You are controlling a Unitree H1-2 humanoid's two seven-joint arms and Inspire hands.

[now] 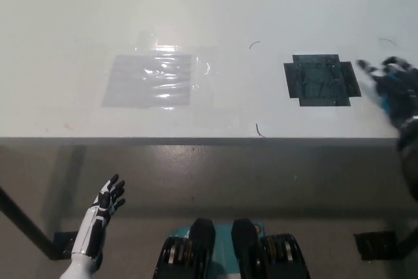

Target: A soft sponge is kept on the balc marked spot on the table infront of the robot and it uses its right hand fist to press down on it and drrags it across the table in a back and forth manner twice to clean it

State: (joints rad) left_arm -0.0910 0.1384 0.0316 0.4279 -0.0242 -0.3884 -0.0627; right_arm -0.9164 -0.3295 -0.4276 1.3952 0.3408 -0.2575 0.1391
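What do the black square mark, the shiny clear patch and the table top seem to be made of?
The black square mark looks like matte black tape, judging by its notched, overlapping strip edges. The clear patch seems to be thin glossy plastic film or clear tape, since it is wrinkled and throws glare. The table top looks like a smooth white laminate or painted board with a soft sheen; its exact material cannot be told.
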